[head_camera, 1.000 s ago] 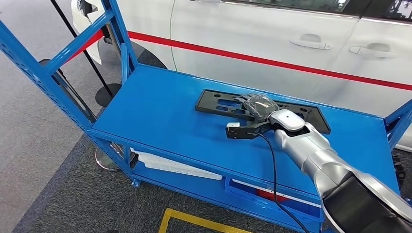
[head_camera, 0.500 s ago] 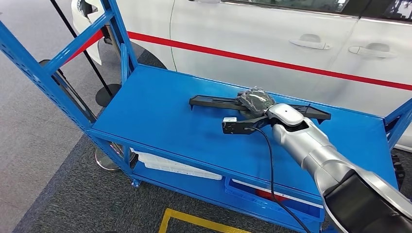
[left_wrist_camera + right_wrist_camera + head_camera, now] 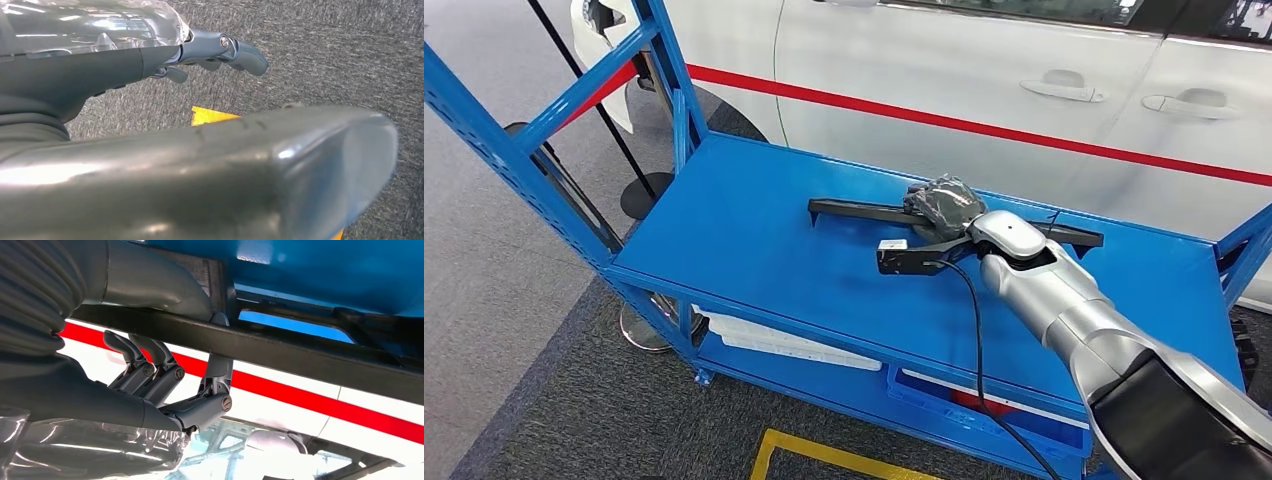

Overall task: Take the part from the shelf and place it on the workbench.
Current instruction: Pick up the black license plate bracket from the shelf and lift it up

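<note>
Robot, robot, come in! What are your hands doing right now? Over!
Right hand gripping the black part, tilted on edge over the blue shelf. Left hand hanging over grey carpet, holding nothing. White car close behind the shelf.

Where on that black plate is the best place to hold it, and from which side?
Grip the long near edge close to the middle, coming from the robot's side, as the right hand does now. The black plate is long, flat and thin, tilted up off the blue shelf; a mid-length hold probably keeps both ends balanced. In the right wrist view, thumb and fingers clamp that edge.
</note>
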Available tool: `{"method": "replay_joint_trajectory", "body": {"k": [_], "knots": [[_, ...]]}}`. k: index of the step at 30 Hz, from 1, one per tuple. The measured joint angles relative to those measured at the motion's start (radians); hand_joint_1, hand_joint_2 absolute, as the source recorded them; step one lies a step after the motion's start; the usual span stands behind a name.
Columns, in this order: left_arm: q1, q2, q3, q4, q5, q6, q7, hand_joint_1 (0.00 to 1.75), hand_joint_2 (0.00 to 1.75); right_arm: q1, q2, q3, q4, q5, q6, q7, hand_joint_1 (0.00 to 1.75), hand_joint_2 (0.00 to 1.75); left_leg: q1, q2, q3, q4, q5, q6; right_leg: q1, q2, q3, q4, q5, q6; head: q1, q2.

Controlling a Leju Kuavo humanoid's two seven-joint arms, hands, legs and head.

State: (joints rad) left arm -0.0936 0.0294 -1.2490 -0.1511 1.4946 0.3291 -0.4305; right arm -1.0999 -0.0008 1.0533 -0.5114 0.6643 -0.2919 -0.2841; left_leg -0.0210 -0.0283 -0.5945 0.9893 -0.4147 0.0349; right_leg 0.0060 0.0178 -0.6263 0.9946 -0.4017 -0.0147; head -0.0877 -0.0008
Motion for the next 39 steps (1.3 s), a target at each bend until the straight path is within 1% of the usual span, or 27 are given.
{"method": "replay_joint_trajectory", "body": {"k": [12, 16, 21, 23, 25, 28, 33, 39], "knots": [[-0.010, 0.000, -0.001, 0.000, -0.013, 0.010, -0.018, 0.00, 0.00, -0.005, 0.000, -0.004, -0.003, 0.005, -0.012, 0.011, 1.75, 1.75, 0.000, 0.000, 0.000, 0.000, 0.000, 0.000, 0.000, 0.000, 0.000, 0.000, 0.000, 0.000, 0.000, 0.000], [-0.017, 0.000, -0.003, 0.000, -0.020, 0.012, -0.032, 0.00, 1.75, -0.006, 0.000, -0.001, -0.002, 0.026, -0.018, 0.012, 1.75, 1.75, 0.000, 0.000, 0.000, 0.000, 0.000, 0.000, 0.000, 0.000, 0.000, 0.000, 0.000, 0.000, 0.000, 0.000], [-0.021, 0.000, 0.000, 0.000, -0.007, 0.004, -0.090, 0.00, 1.75, -0.007, 0.000, 0.006, 0.001, 0.037, -0.031, 0.013, 1.75, 1.75, 0.000, 0.000, 0.000, 0.000, 0.000, 0.000, 0.000, 0.000, 0.000, 0.000, 0.000, 0.000, 0.000, 0.000], [-0.024, 0.000, 0.000, 0.000, -0.010, -0.019, -0.116, 0.00, 1.75, -0.007, -0.001, 0.008, 0.003, 0.037, -0.036, 0.013, 1.75, 1.75, 0.000, 0.000, 0.000, 0.000, 0.000, 0.000, 0.000, 0.000, 0.000, 0.000, 0.000, 0.000, 0.000, 0.000], [-0.028, 0.001, -0.001, 0.000, -0.017, -0.043, -0.124, 0.00, 1.75, -0.006, -0.003, 0.010, 0.006, 0.036, -0.040, 0.011, 1.75, 1.75, 0.000, 0.000, 0.000, 0.000, 0.000, 0.000, 0.000, 0.000, 0.000, 0.000, 0.000, 0.000, 0.000, 0.000], [-0.031, 0.002, -0.001, 0.000, -0.023, -0.053, -0.105, 0.00, 1.75, -0.006, -0.004, 0.013, 0.009, 0.035, -0.045, 0.009, 1.75, 1.75, 0.000, 0.000, 0.000, 0.000, 0.000, 0.000, 0.000, 0.000, 0.000, 0.000, 0.000, 0.000, 0.000, 0.000], [-0.032, 0.005, -0.008, 0.000, -0.031, -0.050, -0.044, 0.00, 1.75, -0.004, -0.004, 0.014, 0.010, 0.036, -0.055, 0.018, 1.75, 1.75, 0.000, 0.000, 0.000, 0.000, 0.000, 0.000, 0.000, 0.000, 0.000, 0.000, 0.000, 0.000, 0.000, 0.000], [-0.027, 0.005, -0.013, 0.000, -0.034, -0.046, -0.040, 0.00, 1.75, 0.001, -0.006, 0.014, 0.010, 0.042, -0.077, 0.029, 1.75, 1.75, 0.000, 0.000, 0.000, 0.000, 0.000, 0.000, 0.000, 0.000, 0.000, 0.000, 0.000, 0.000, 0.000, 0.000]]}}
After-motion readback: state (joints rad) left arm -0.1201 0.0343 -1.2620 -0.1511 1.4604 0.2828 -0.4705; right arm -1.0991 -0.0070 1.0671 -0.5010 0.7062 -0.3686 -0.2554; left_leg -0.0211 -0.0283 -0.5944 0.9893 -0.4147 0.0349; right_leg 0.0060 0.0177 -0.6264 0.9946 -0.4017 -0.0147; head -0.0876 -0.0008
